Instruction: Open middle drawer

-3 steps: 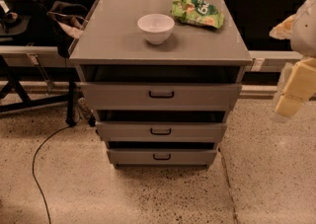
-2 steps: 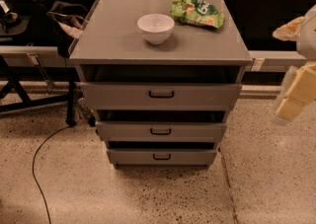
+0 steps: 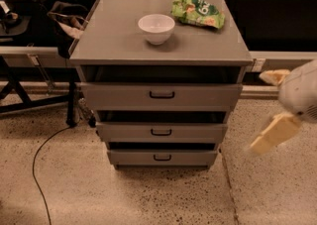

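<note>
The grey cabinet [image 3: 119, 35] has three stacked drawers. The middle drawer [image 3: 198, 133] has a wide flat grey front with a small black loop handle [image 3: 161, 132] at its centre and a dark gap above it. My gripper [image 3: 274, 106] hangs in the air at the right edge of the view, to the right of the cabinet at about the height of the top and middle drawers. It touches nothing. Its two cream fingers [image 3: 275, 134] stand apart and hold nothing.
A white bowl [image 3: 156, 28] and a green snack bag [image 3: 197, 11] lie on the cabinet top. The top drawer [image 3: 208, 96] and the bottom drawer [image 3: 193, 157] have black handles. A black cable [image 3: 42, 149] runs over the speckled floor at left, near dark stands and bags [image 3: 67, 18].
My gripper has moved down and a little to the left, toward the cabinet's right side. The drawers have not moved.
</note>
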Controlling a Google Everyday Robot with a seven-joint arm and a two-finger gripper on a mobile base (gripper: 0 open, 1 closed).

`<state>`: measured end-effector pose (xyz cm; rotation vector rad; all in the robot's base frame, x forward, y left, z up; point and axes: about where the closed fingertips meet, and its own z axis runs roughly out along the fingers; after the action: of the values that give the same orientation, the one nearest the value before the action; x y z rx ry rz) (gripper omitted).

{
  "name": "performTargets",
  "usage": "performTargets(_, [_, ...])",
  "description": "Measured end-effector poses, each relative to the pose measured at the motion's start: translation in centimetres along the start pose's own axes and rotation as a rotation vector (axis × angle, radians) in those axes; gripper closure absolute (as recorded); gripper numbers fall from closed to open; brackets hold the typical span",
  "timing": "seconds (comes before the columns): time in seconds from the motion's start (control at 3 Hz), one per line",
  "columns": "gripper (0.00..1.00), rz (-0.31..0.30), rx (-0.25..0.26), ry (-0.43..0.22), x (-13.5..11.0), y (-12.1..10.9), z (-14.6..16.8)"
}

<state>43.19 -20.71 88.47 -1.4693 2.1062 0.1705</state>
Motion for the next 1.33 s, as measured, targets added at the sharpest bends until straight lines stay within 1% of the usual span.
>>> performTargets(0.33, [0.0,0.061,-0.001,-0.088,2.5,1.8,8.0])
performTargets(0.67, [0.0,0.098,0.054,-0.116,3.4,0.9,12.5])
performTargets(1.0, [0.0,0.107,0.107,-0.079,3.9,-0.7,16.7])
performTargets(1.33, [0.03,0.092,0.127,-0.071,2.9,-1.4,18.0])
